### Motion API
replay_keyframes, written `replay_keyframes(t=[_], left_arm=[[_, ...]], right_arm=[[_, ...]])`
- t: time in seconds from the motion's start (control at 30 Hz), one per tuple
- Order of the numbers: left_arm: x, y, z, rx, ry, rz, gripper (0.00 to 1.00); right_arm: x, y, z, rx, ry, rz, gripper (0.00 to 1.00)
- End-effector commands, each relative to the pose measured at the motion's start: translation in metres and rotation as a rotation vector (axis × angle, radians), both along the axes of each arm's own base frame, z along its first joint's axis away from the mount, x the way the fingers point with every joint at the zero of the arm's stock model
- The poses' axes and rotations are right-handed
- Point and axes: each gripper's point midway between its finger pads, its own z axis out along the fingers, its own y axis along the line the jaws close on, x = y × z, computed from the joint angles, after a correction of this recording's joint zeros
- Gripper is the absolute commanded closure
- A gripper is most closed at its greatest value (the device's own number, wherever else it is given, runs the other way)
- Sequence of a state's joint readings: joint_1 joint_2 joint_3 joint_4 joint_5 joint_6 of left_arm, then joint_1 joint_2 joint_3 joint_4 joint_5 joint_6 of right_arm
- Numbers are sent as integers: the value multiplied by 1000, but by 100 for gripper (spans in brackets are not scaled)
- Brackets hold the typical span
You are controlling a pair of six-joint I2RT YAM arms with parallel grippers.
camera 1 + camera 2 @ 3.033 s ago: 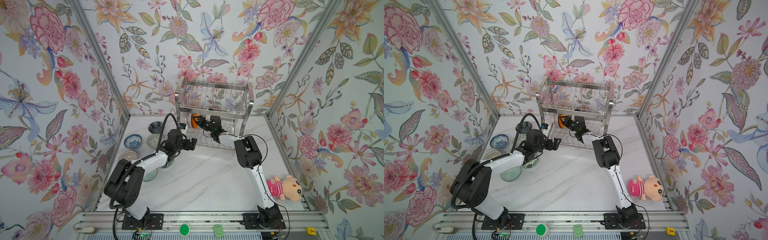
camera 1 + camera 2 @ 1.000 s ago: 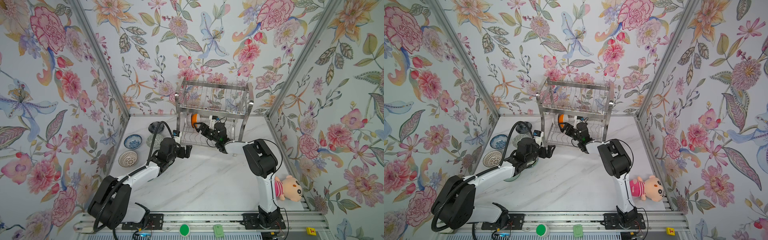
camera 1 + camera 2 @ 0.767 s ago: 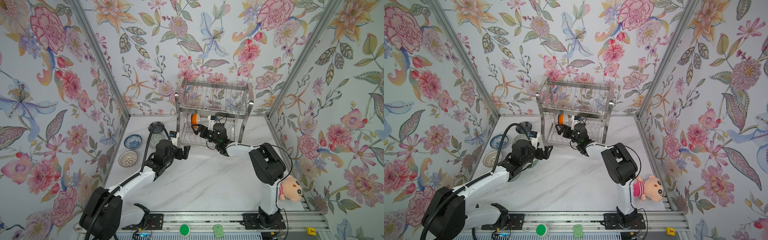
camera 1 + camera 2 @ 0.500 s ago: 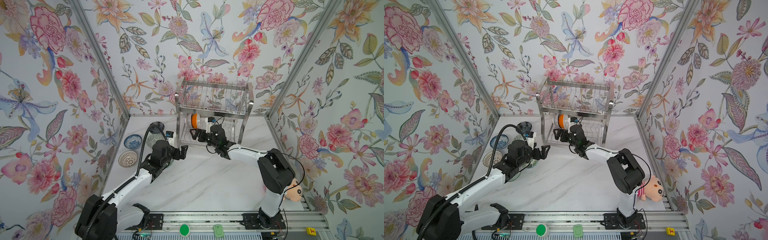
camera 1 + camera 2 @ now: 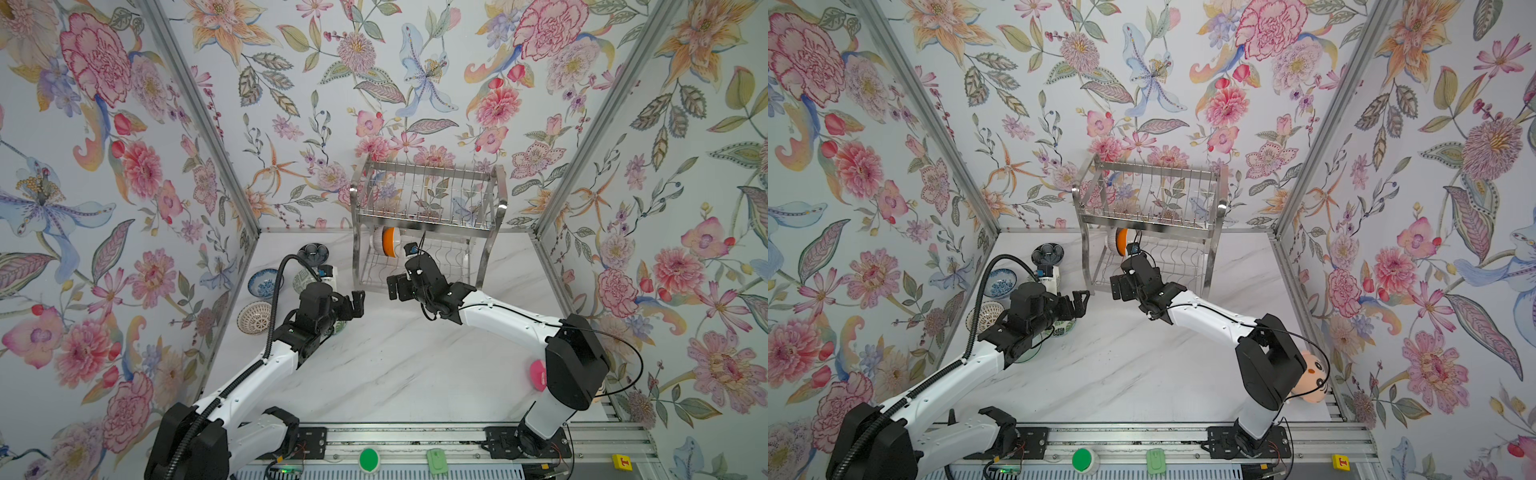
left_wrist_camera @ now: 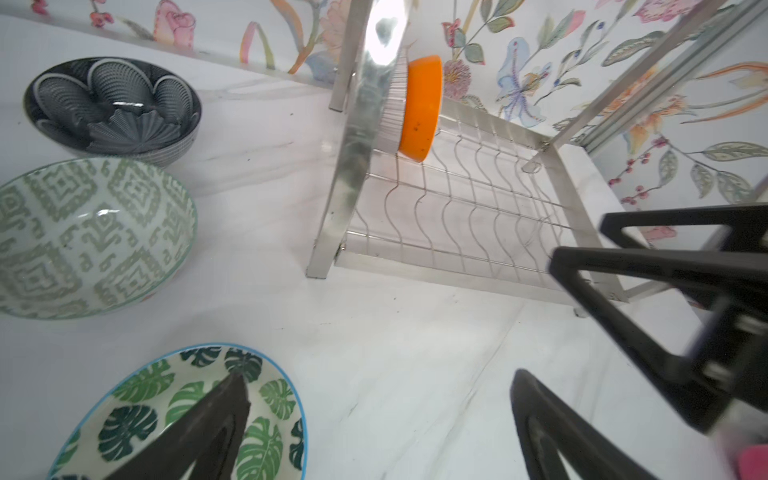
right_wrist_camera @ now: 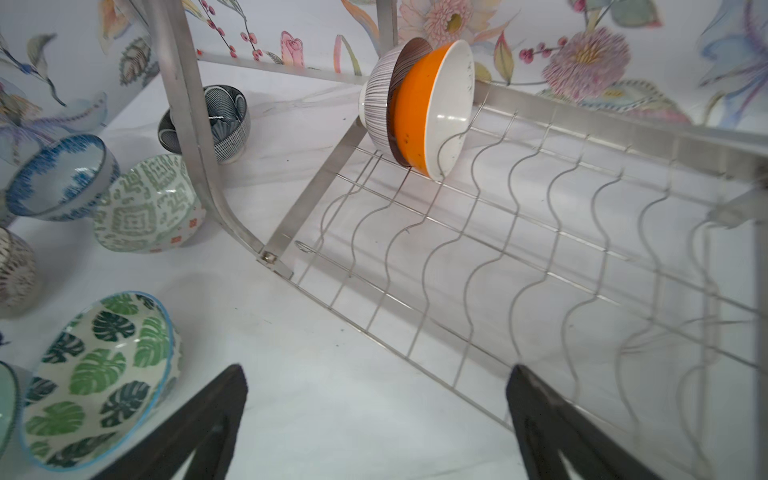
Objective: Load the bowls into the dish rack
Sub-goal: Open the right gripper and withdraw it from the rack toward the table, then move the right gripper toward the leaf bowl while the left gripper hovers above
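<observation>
You are looking into a robot test booth: floral wallpaper panels (image 5: 415, 83) are enclosing a marble-look table (image 5: 395, 374), and an aluminium rail (image 5: 415, 434) with a green button (image 5: 369, 459) is running along the bottom edge.

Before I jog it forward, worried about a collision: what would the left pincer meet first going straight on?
Probably the bare tabletop straight ahead of the open left pincer; if it clears that, the dish rack, its lower front rail, comes next. Depth is unclear.
</observation>
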State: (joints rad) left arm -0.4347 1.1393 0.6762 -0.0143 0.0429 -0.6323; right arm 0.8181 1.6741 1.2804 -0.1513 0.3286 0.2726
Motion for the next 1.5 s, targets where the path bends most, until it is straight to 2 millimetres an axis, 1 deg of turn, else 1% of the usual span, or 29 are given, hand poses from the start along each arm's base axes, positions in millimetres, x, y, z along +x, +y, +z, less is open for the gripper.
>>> replay_keyframes(t=[0.0,0.07,0.13,0.2,0.27,0.37,0.57,0.63,0.7,0.8,0.87,0.9,1.03,1.17,1.23,1.33,1.4,1.47], left_arm=[[-1,32,-22,115,119,153,1],[-2,39,-32,185,157,152,1],[-5,45,-40,247,199,154,1],[-8,46,-47,274,238,137,1],[-10,37,-51,253,249,83,1],[-7,27,-51,229,249,41,1],[1,17,-66,287,346,-10,1],[4,12,-68,312,357,-41,1],[5,13,-71,354,366,-50,1],[4,17,-76,392,377,-49,1],[2,18,-79,400,387,-60,1],[1,15,-80,391,385,-75,1],[0,8,-87,388,396,-125,7],[-5,10,-102,434,443,-156,12],[-6,12,-104,444,452,-160,15],[-5,9,-104,435,445,-173,18],[-3,9,-101,442,436,-175,22],[-3,9,-113,461,464,-183,27]], right_arm=[[-15,-23,30,-215,-105,20,1],[-24,-24,31,-217,-112,47,1],[-31,-30,34,-187,-109,39,1],[-40,-28,35,-140,-97,73,1],[-51,-23,37,-93,-77,120,1],[-64,-24,40,-45,-44,143,1],[-82,-29,49,49,26,137,1],[-87,-27,48,72,54,152,1],[-90,-23,41,77,80,167,1],[-89,-18,28,45,105,192,1],[-87,-15,27,34,108,203,1],[-85,-15,28,31,103,200,1],[-74,-11,25,28,101,203,1],[-67,-7,18,7,113,209,1],[-66,-6,15,-4,120,216,1],[-69,-6,11,-11,130,229,1],[-70,-8,7,-19,134,226,1],[-66,-15,7,-24,123,172,1]])
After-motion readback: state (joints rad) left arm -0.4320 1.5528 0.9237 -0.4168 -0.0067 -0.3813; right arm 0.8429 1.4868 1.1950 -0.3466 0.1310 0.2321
